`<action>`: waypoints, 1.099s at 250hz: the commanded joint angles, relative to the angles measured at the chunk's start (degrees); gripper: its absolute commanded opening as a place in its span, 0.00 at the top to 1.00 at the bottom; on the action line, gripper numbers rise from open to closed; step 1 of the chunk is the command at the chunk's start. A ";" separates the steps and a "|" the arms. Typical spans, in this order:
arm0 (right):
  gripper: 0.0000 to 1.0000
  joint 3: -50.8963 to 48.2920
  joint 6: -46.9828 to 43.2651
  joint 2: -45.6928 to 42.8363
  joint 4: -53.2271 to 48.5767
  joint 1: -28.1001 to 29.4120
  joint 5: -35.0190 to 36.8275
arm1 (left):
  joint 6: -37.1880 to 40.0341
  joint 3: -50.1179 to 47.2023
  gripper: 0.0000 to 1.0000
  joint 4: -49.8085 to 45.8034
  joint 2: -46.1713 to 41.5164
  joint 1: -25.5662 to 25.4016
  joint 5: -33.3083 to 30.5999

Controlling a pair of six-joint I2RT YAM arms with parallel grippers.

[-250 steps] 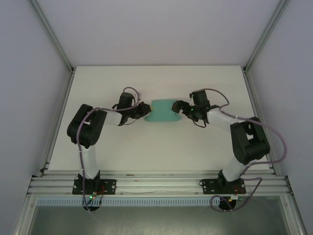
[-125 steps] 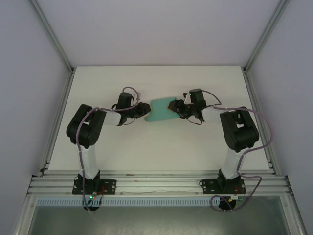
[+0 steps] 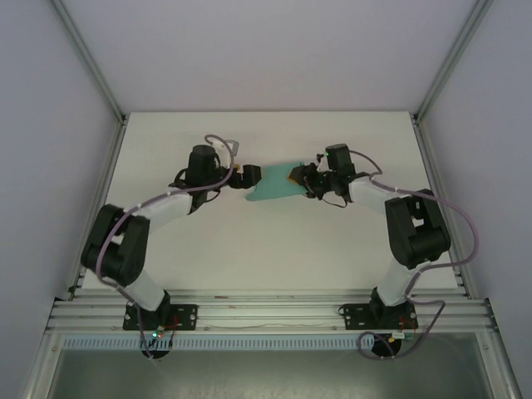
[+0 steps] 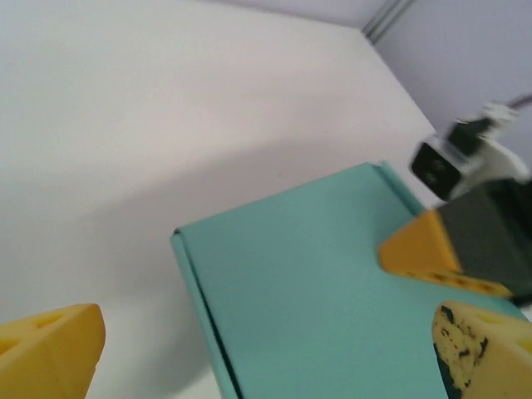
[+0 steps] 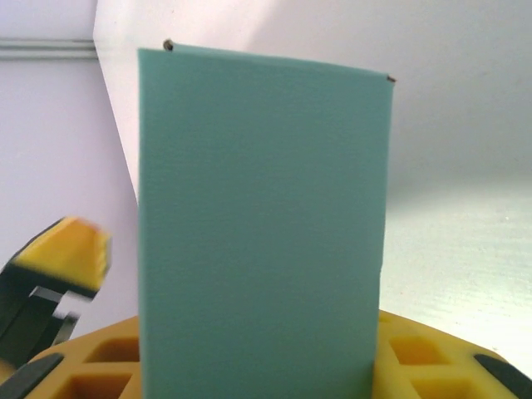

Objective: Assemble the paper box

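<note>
The paper box (image 3: 272, 184) is a teal-green folded card, tilted, at the middle back of the table. My right gripper (image 3: 301, 178) is shut on its right end. In the right wrist view the box (image 5: 262, 216) stands up out of the yellow fingers (image 5: 416, 353) of that gripper (image 5: 262, 378). My left gripper (image 3: 244, 176) is open at the box's left end, its yellow fingers (image 4: 50, 353) spread wide to either side of the box (image 4: 307, 291) without touching it. The right gripper's yellow fingertip (image 4: 420, 249) rests on the card's top face.
The white table (image 3: 249, 249) is bounded by grey walls and aluminium posts (image 3: 91, 62). A metal rail (image 3: 266, 312) with both arm bases runs along the near edge.
My left gripper has opened and let go of the box, and its arm has swung outward. My right gripper has closed on the box's right end, and the box now sits tilted.
</note>
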 commanded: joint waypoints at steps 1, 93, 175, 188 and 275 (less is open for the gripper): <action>0.64 4.27 4.61 -1.69 -13.05 -1.27 -1.97 | 24.22 0.32 0.00 -11.90 -5.73 -6.15 -4.82; 0.69 14.19 2.97 2.78 -39.68 -3.13 -17.75 | 50.49 5.20 0.00 -30.08 -8.09 -20.04 -31.04; 0.68 17.65 -0.32 4.90 -49.89 -2.93 -22.83 | 56.19 7.03 0.00 -28.49 -2.62 -21.97 -33.21; 0.67 17.32 0.39 4.76 -49.85 -2.93 -23.22 | 56.50 7.27 0.00 -28.90 -2.24 -21.93 -31.43; 0.62 17.56 -2.39 6.05 -54.53 -2.95 -26.44 | 55.76 7.66 0.40 -28.93 -1.78 -21.88 -28.36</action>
